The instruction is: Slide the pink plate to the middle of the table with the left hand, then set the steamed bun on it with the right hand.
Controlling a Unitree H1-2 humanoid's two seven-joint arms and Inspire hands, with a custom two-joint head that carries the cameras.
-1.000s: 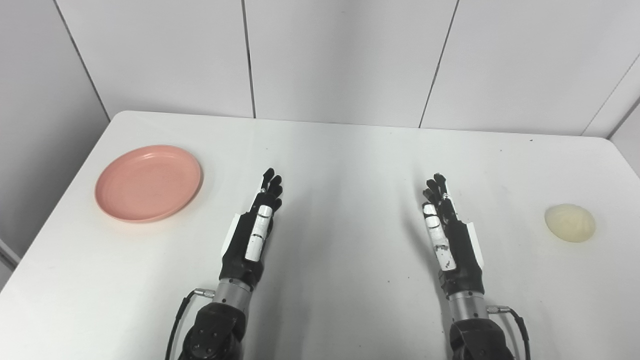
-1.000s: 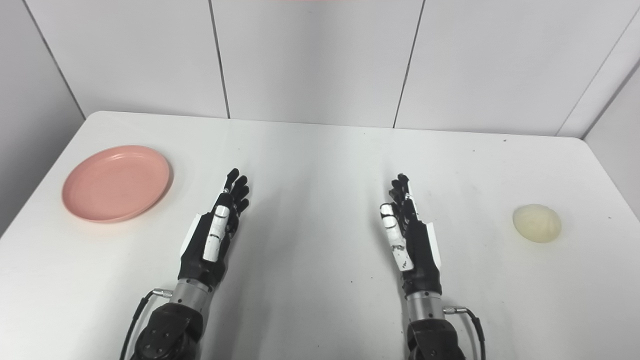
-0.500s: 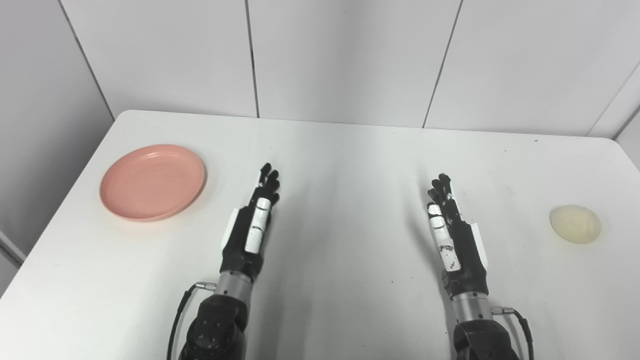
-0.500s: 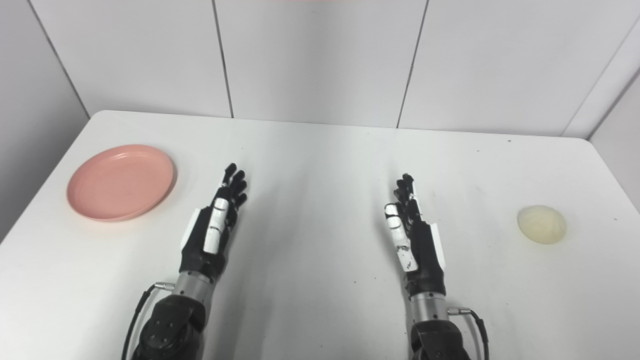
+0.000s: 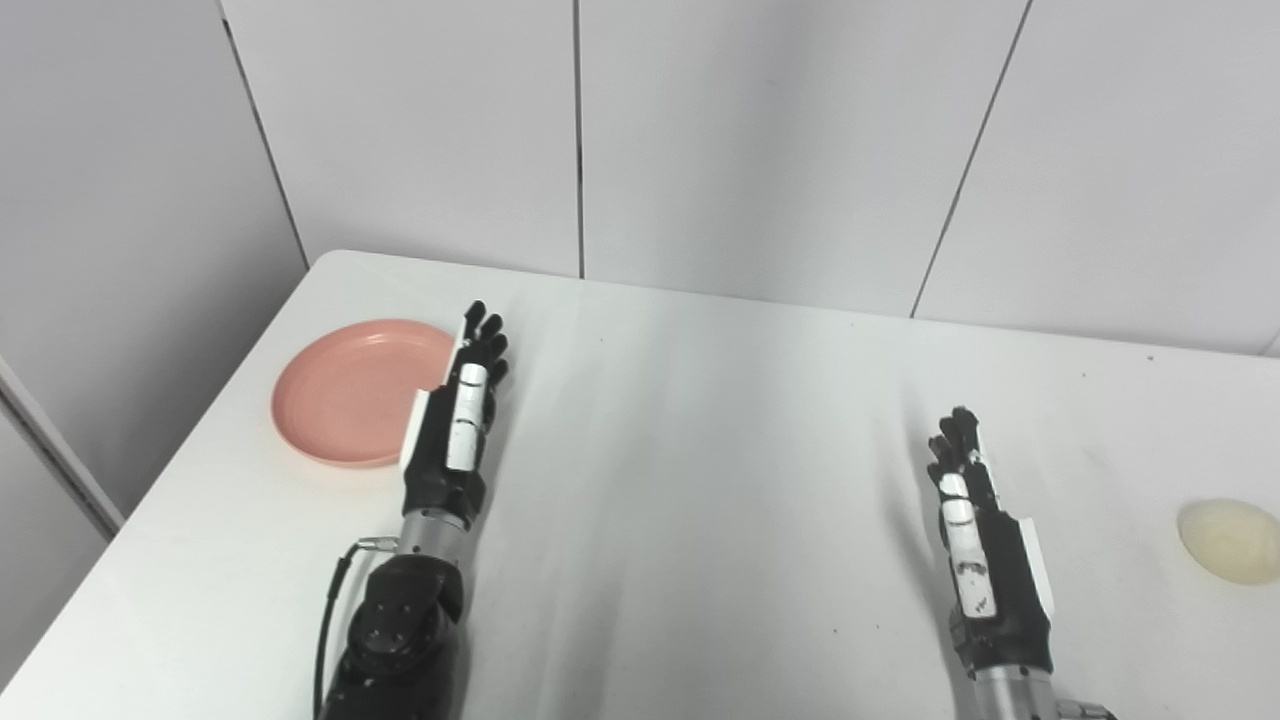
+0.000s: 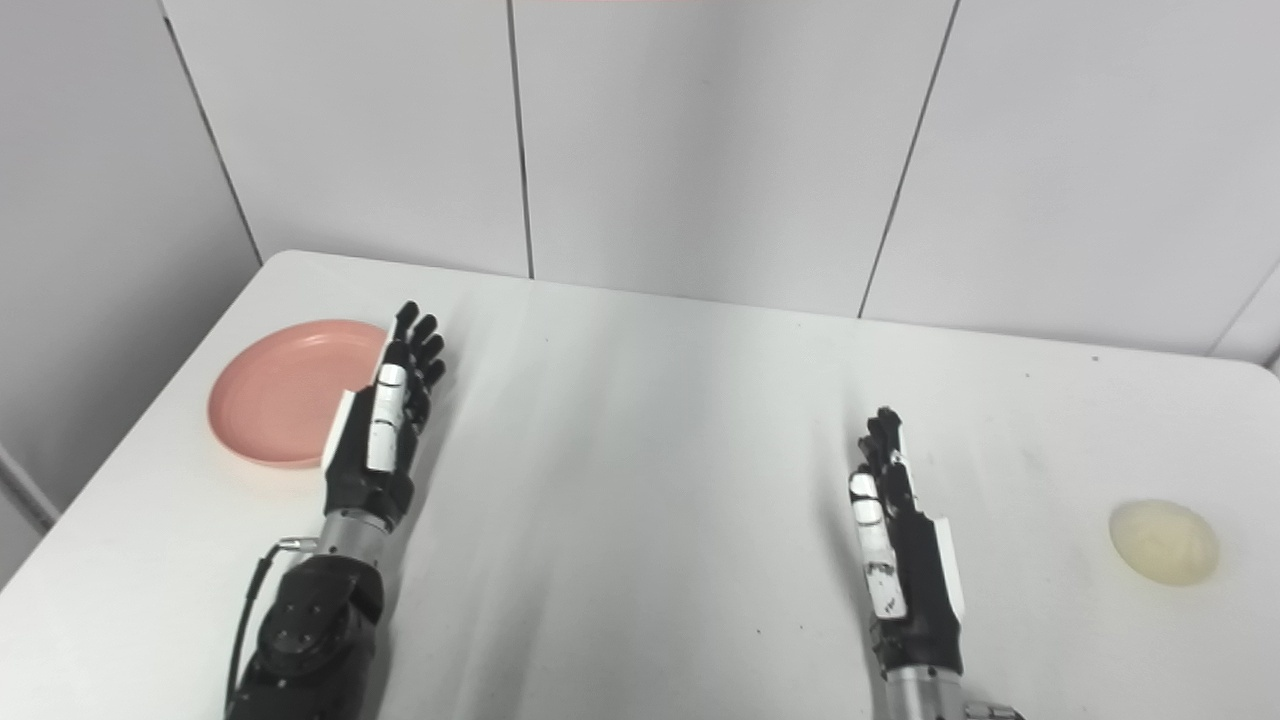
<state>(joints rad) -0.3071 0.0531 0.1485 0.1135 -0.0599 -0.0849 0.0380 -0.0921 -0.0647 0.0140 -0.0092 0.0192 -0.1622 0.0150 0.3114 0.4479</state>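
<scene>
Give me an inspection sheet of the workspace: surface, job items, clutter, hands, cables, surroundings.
Surface: white table, a few small dark specks.
Job's things: pink plate near the left edge, empty; steamed bun far right, on the table.
Clutter: nothing seen.
Hands: left hand open, fingers straight, overlapping the plate's right rim in view; contact cannot be told. right hand open, holding nothing, apart from the bun.
Cables: black cable looping by the left forearm.
Surroundings: pale panelled walls behind and to the left.

Left hand [image 5: 455, 430] and right hand [image 5: 985, 545] both flat, fingers straight, apparently holding nothing.
</scene>
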